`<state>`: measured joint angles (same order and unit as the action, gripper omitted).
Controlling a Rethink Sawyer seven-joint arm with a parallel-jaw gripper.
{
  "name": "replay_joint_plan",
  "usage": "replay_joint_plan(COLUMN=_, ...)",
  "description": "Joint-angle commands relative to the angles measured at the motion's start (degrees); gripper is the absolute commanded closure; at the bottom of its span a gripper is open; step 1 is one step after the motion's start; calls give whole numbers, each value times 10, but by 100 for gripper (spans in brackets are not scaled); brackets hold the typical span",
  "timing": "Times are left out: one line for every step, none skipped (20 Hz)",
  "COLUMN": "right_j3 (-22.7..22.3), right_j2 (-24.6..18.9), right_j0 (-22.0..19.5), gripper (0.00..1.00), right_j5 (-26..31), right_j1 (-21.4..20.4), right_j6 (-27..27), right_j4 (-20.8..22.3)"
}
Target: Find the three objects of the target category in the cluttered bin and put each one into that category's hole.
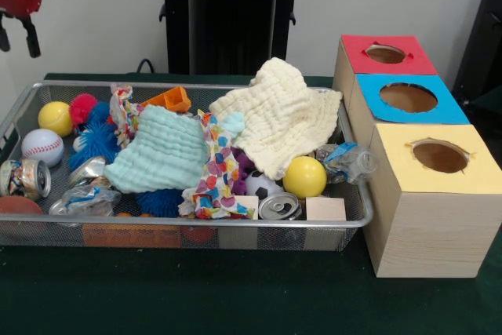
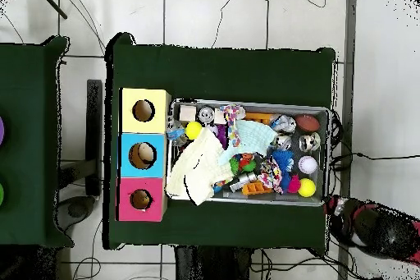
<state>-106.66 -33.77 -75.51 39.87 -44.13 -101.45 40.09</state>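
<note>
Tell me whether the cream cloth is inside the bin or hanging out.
Partly out: the cream cloth drapes over the bin rim nearest the boxes, seen in the overhead view.

You had even, soft indoor light with only faint shadows under the wire bin [image 1: 354, 221] in the front view's lower half, mild glare on the can [image 1: 279, 207], and slightly soft focus.

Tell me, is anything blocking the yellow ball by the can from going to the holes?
The yellow ball lies bare, with nothing on it. Only the bin's wire wall and a crumpled plastic bottle stand between it and the hole boxes.
</note>
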Motion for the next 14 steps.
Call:
replay_joint_plan(right_j3=6, right_j2=-45, right_j0=6, gripper=0, right_j5=-6, right_j1=33, right_j6=136, right_j4=27)
replay_joint_plan(right_j3=5, right_j2=-42, right_j0=4, gripper=0, right_j5=-16, right_j1=44, right_j6=129, right_j4=34)
replay_joint_plan(right_j3=6, right_j2=-38, right_j0=4, gripper=0, right_j5=-24, right_j1=53, right_j6=123, right_j4=41)
replay_joint_plan(right_j3=6, right_j2=-35, right_j0=5, gripper=0, right_j5=-31, right_j1=58, right_j6=118, right_j4=47)
replay_joint_plan(right_j3=6, right_j2=-31, right_j0=6, gripper=0, right_j5=-38, right_j1=63, right_j6=113, right_j4=53)
replay_joint_plan(right_j3=5, right_j2=-29, right_j0=7, gripper=0, right_j5=-44, right_j1=68, right_j6=107, right_j4=56)
replay_joint_plan(right_j3=4, right_j2=-25, right_j0=10, gripper=0, right_j5=-54, right_j1=72, right_j6=97, right_j4=63)
replay_joint_plan(right_j3=4, right_j2=-21, right_j0=12, gripper=0, right_j5=-63, right_j1=79, right_j6=88, right_j4=69)
replay_joint_plan(right_j3=6, right_j2=-18, right_j0=13, gripper=0, right_j5=-70, right_j1=87, right_j6=81, right_j4=73)
replay_joint_plan(right_j3=7, right_j2=-16, right_j0=13, gripper=0, right_j5=-77, right_j1=94, right_j6=77, right_j4=78)
replay_joint_plan(right_j3=9, right_j2=-14, right_j0=14, gripper=0, right_j5=-80, right_j1=102, right_j6=73, right_j4=80)
replay_joint_plan(right_j3=12, right_j2=-13, right_j0=14, gripper=0, right_j5=-83, right_j1=107, right_j6=70, right_j4=82)
replay_joint_plan(right_j3=14, right_j2=-11, right_j0=14, gripper=0, right_j5=-87, right_j1=113, right_j6=68, right_j4=85)
replay_joint_plan(right_j3=16, right_j2=-10, right_j0=14, gripper=0, right_j5=-92, right_j1=119, right_j6=65, right_j4=88)
